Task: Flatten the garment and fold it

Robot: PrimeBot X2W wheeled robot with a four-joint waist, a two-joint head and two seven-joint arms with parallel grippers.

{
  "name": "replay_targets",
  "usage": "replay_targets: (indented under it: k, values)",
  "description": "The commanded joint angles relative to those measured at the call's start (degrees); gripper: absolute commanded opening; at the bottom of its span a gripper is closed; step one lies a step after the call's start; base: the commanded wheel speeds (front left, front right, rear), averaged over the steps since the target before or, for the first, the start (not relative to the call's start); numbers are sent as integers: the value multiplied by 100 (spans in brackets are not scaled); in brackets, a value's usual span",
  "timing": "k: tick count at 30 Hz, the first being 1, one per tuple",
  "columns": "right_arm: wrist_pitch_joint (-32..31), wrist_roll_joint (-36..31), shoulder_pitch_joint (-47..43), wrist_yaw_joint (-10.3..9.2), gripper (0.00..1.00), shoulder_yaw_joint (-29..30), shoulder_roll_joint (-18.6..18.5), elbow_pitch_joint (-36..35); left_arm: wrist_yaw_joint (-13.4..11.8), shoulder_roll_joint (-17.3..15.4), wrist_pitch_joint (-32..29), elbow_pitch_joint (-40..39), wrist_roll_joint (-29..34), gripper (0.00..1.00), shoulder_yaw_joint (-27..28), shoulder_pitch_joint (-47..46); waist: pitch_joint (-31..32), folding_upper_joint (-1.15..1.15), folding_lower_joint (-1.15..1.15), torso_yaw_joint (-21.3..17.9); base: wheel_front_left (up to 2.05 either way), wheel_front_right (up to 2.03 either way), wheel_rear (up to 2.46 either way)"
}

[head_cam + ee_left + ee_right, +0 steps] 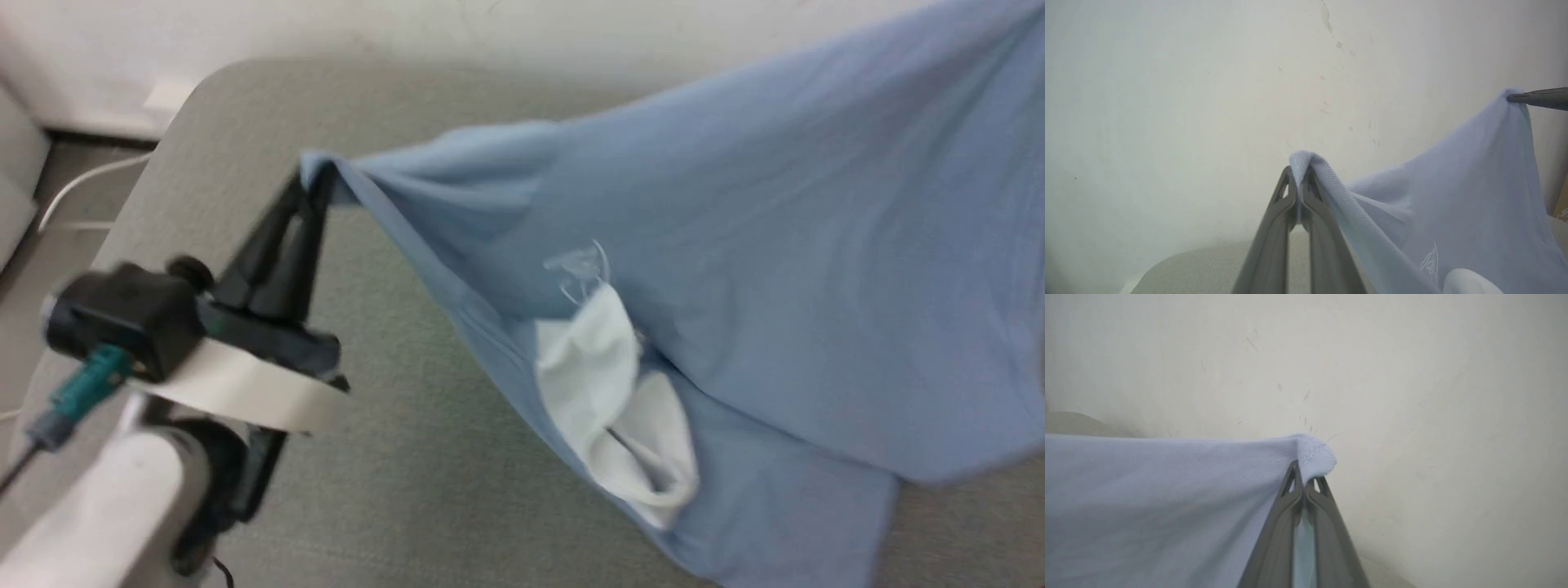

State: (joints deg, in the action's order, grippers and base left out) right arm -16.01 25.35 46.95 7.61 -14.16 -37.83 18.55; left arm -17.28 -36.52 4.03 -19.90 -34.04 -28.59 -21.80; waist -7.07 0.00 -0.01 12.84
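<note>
Shirt (775, 245) is held up off the table (392, 457), spanned between both grippers.

Left gripper (1300, 171) is clamped tight on a bunched edge of the blue knit. The fabric is wrapped over the fingertips, with no gap between the jaws. Right gripper (1304, 479) is likewise pinched closed, on a stitched corner whose seam shows just above the tips.

Reason for the hold, as judged: two high grip points are used so the cloth's own weight pulls the folds out before it is laid flat. The white collar (612, 384) hangs low in the middle, with the chest logo (581, 269) just above it. So the grip is probably on a hem or side edge rather than the shoulders; exactly which cannot be told. The collar is crumpled and the body is draped in folds, so flattening is judged not yet done. Whether the lowest part of the shirt touches the table cannot be told.

Pose: the left forearm (90, 514) enters from the lower left of the head view, fingers angled up and forward. Both wrist cameras face the wall (1167, 102), so both sets of fingers are pointed away from the body. In the left wrist view the right gripper is seen higher than the left, and the top edge slopes up toward it.
</note>
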Motion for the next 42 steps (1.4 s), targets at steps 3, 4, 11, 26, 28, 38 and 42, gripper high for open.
replay_targets:
  k: [3,4,11,26,28,38,42]
  values:
    - [94,43,132,-12,0,114,7,-376,-66,-158,10,-159,125,0,243,-350,628,0,1,-716,0,0,0]
    - [99,40,157,-12,0,145,16,-498,-67,-200,15,-202,149,0,310,-450,662,0,1,-781,0,0,0]
    - [-79,11,261,-12,0,442,55,-1131,-2,-371,43,-412,239,0,655,-1140,820,0,1,-1107,0,0,0]
    - [-491,-133,466,-12,0,964,-41,-1681,456,-676,-606,62,-339,0,1051,-2356,308,0,1,-1479,0,0,0]
    - [-461,-181,665,-12,0,950,-65,-1614,588,-642,-721,237,-407,0,1016,-2700,97,0,1,-1513,0,0,0]
    - [169,-572,2307,-12,0,600,149,-599,1311,-327,-828,1790,-81,0,722,-5115,-1342,0,1,-1694,0,0,0]
    - [545,-811,3180,-12,0,386,410,82,1558,-119,-598,2683,239,0,595,-6209,-1917,0,1,-1754,0,0,0]
